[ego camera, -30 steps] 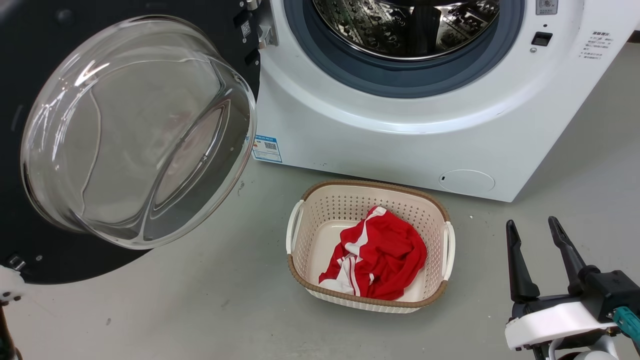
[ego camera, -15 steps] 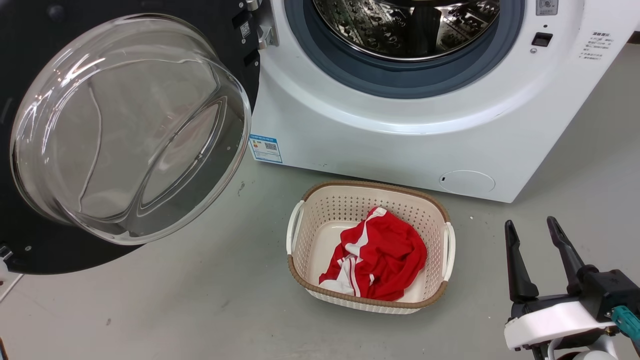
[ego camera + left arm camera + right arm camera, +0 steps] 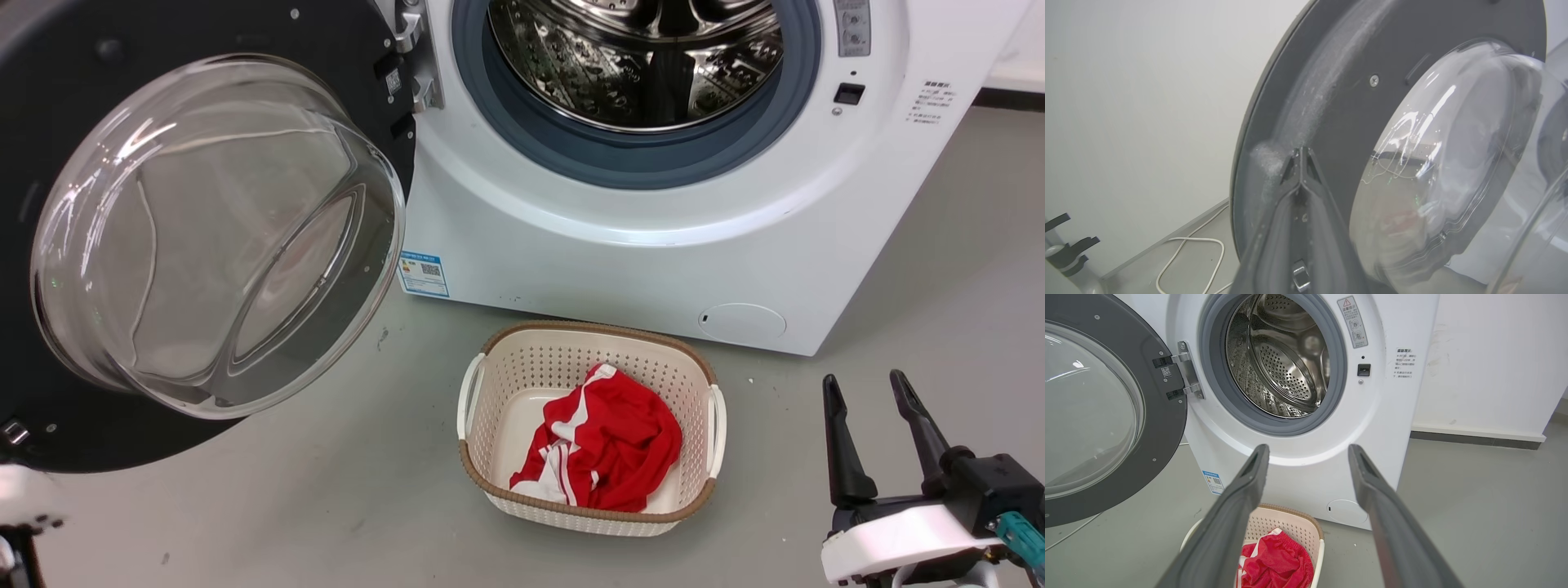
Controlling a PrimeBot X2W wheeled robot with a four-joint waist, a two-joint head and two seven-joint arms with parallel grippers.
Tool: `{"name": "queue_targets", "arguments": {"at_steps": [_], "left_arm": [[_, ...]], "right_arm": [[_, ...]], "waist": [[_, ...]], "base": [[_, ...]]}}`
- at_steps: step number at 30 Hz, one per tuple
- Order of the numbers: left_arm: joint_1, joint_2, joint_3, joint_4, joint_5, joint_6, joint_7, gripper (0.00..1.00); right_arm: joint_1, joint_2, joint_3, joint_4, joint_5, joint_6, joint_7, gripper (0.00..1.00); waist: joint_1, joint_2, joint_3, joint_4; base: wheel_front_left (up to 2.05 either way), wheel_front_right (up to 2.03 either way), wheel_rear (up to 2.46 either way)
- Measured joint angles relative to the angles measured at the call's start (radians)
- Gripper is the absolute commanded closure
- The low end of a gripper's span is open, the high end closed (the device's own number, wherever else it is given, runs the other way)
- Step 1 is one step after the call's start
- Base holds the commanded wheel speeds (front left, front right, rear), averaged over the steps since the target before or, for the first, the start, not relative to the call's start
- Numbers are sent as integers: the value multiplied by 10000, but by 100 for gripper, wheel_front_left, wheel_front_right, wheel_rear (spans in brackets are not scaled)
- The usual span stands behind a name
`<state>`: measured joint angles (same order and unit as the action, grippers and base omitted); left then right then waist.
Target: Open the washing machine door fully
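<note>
Head view: door (image 3: pixel 216 237) swung out wide at left of machine (image 3: pixel 620 261), glass bowl facing us, hinge (image 3: pixel 412 61) at its right edge. Right jaws low right, spread wide, empty, off to right of basket (image 3: pixel 588 329).

Left wrist view: left jaws pinched together, nothing between, tips at door's inner face near rim; contact unclear. Risk: tips skate off glossy face, door drifts back. Cable (image 3: pixel 1188 253) on floor, wall beyond. Hard shove could bang door on wall.

Right wrist view: drum (image 3: pixel 1282 355) gaping, door well clear of opening.
</note>
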<state>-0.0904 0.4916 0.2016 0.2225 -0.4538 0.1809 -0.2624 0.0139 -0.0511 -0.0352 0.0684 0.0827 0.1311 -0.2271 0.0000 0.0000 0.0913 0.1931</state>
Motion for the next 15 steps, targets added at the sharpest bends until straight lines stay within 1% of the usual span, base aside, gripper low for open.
{"name": "queue_targets", "arguments": {"at_steps": [3,9,15], "left_arm": [[570,-385,-82,-884,228,128,-6,100],[1228,-1170,-986,-1964,483,109,-6,100],[1222,-1829,-2249,-1967,731,-247,27,100]], "right_arm": [[36,2,25,48,36,0,-13,0],[39,2,140,105,50,0,-27,0],[64,0,190,117,31,0,-42,0]], "waist": [[0,0,-131,-15],[0,0,-300,-185],[0,0,-404,-525]], "base": [[0,0,0],[0,0,0],[0,0,0]]}}
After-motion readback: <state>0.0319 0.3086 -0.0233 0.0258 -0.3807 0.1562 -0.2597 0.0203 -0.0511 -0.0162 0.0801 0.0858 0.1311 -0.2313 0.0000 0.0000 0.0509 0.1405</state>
